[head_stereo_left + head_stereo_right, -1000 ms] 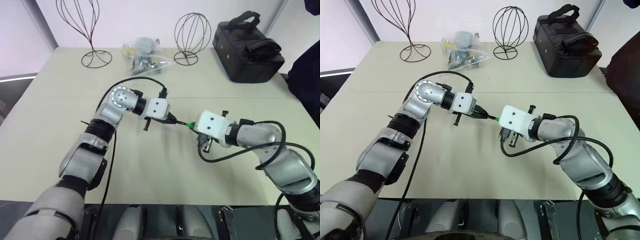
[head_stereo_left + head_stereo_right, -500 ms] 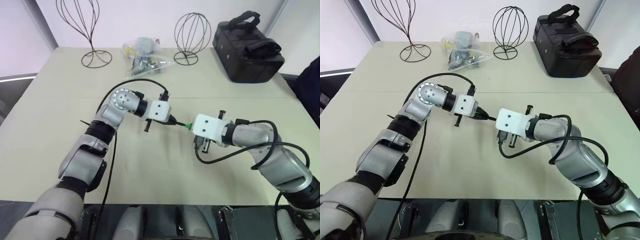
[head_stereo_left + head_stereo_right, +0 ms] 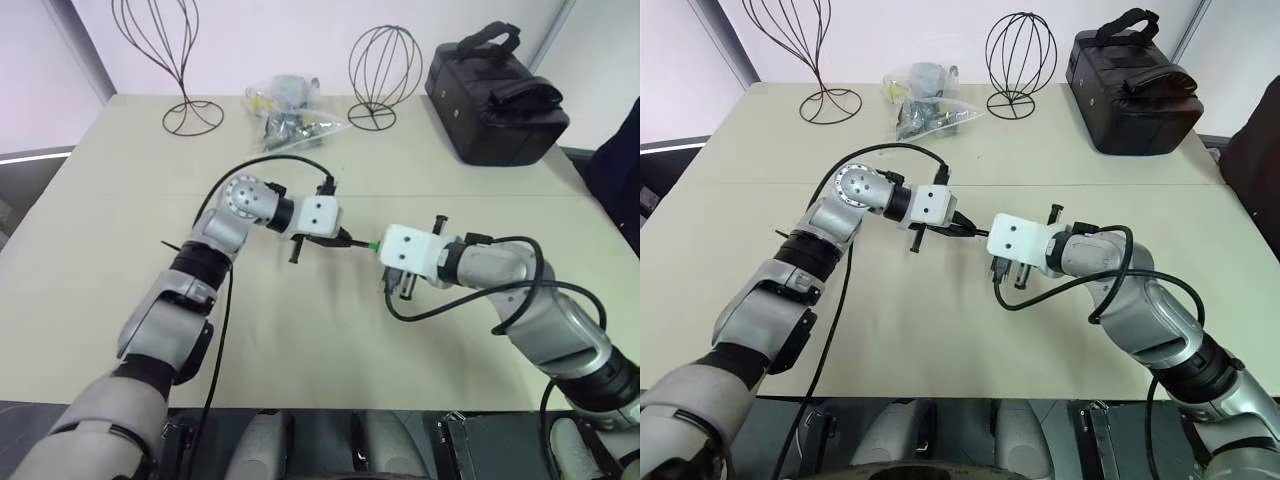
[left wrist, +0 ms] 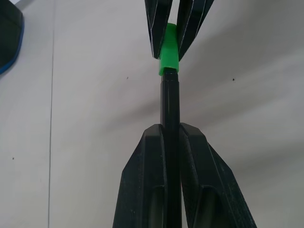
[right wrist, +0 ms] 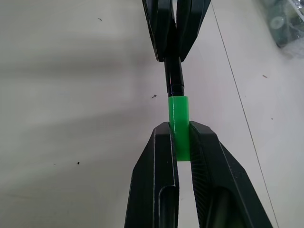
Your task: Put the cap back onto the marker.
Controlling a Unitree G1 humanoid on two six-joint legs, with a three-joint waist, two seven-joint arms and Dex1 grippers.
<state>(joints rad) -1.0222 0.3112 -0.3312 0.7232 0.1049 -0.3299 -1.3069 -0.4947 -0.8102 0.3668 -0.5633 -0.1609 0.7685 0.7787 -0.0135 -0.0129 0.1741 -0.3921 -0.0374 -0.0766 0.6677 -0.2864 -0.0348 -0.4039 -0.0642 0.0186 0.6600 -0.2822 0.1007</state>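
Observation:
Above the middle of the table my two grippers meet tip to tip. My left gripper is shut on the thin black marker, which points at the right hand. My right gripper is shut on the small bright green cap. The cap's open end sits against the marker's front end, in line with it, and the tip looks just inside. In the left eye view the cap shows as a green dot between the left gripper and the right gripper.
At the back of the beige table stand two black wire stands with a clear plastic bag of small items between them. A black bag sits at the back right. A person's dark sleeve shows at the right edge.
My right hand has edged a little to the left and rolled slightly, bringing the cap up against the marker's end. The left arm has stayed nearly still.

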